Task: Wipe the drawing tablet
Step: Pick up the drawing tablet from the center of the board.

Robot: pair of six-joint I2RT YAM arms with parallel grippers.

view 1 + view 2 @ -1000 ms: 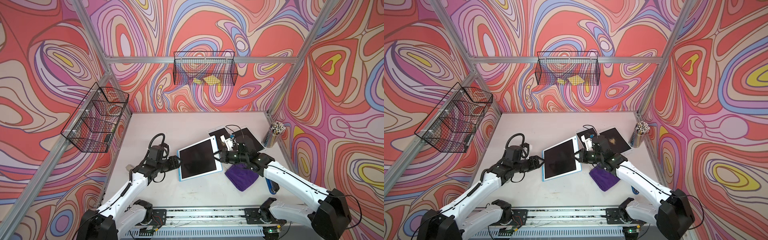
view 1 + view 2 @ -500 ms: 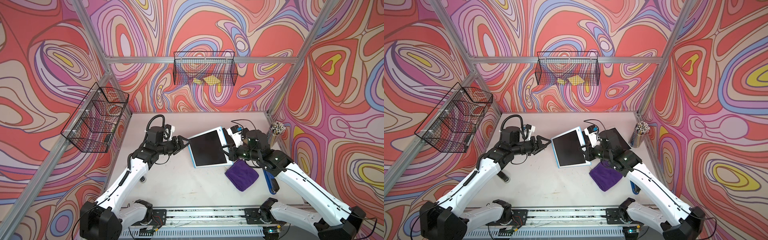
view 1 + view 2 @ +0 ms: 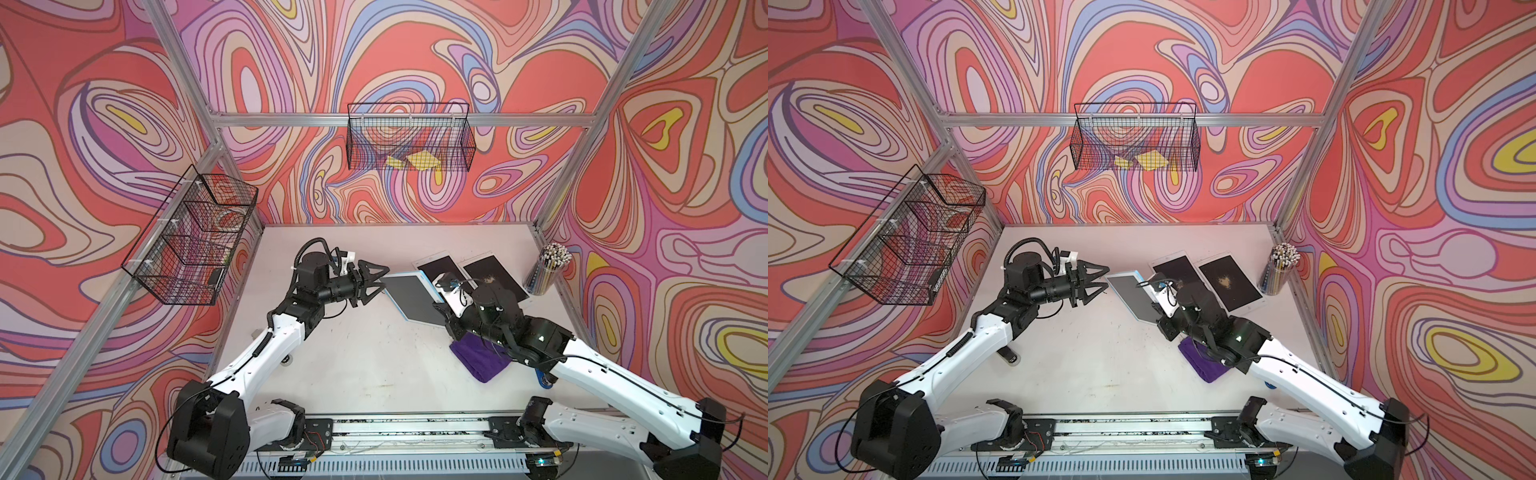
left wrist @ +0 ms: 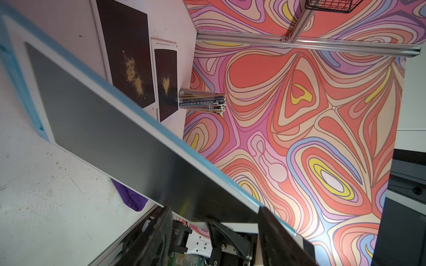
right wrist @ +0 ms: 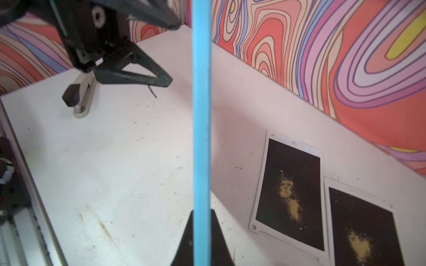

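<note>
Blue-rimmed drawing tablet [image 3: 415,299] hangs tilted above the surface [image 3: 365,353], its edge pinched in the closed right tool [image 5: 201,221], likely so the open left tool [image 3: 380,280], poised just beside the opposite corner, can take it, while the purple cloth [image 3: 482,361] lies under the right tool's wrist.

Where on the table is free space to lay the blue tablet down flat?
Widest bare patch: the table's middle, bordered by the left arm, the purple cloth and the front rail. The back strip left of the white tablets is bare too. Crowded: the right side, with tablets, pencil cup and cloth.
</note>
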